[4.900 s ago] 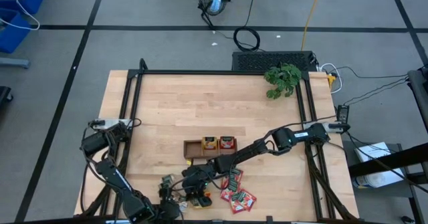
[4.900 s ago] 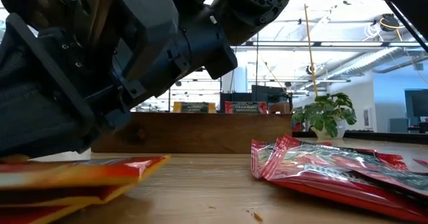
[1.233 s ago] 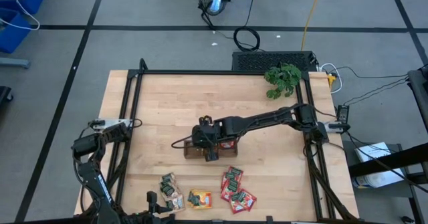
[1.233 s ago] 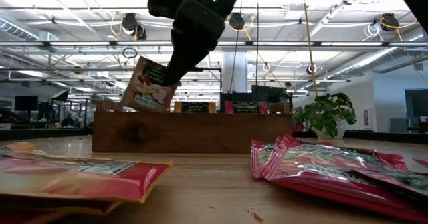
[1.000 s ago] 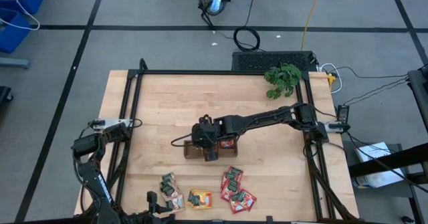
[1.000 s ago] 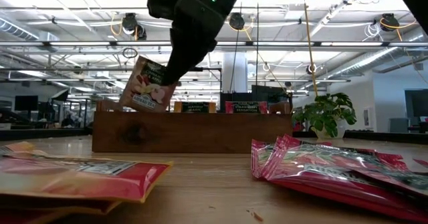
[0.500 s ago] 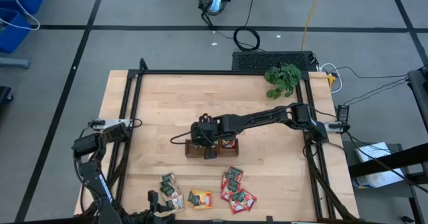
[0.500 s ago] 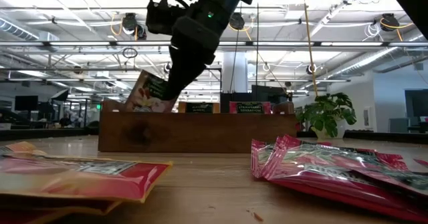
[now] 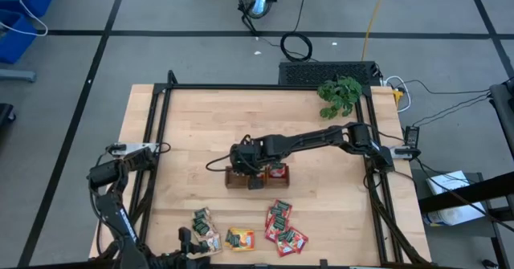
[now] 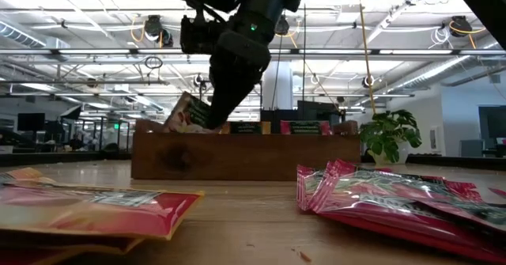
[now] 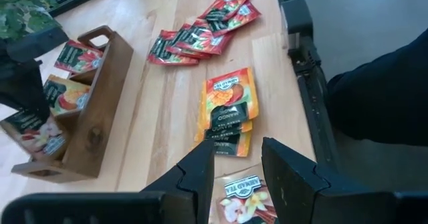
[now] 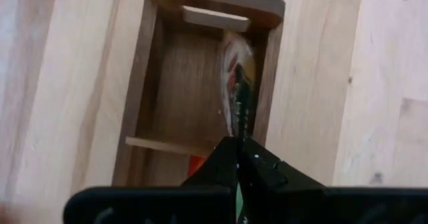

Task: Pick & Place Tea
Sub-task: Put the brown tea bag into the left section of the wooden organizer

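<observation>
Right gripper [image 12: 239, 144] pinched shut on tea sachet [image 12: 237, 70], lowering it edge-first into empty end compartment of wooden tray [image 9: 255, 176]. Placing step under way. Next: likely sink sachet deeper, release, lift clear. Left gripper [image 11: 237, 164] part open, holding nothing, waiting near front table edge. Tray: three compartments, two already with sachets. Loose on table: three piles, namely red pile [image 9: 283, 226], orange pile [image 9: 239, 238], green pile [image 9: 203, 224]; exact sachet count unclear.

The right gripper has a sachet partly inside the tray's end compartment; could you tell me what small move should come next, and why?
Probably lower a little further, then open. The right gripper is shut on the sachet, which hangs tilted in the tray's end compartment, its top above the rim in the low view.
</observation>
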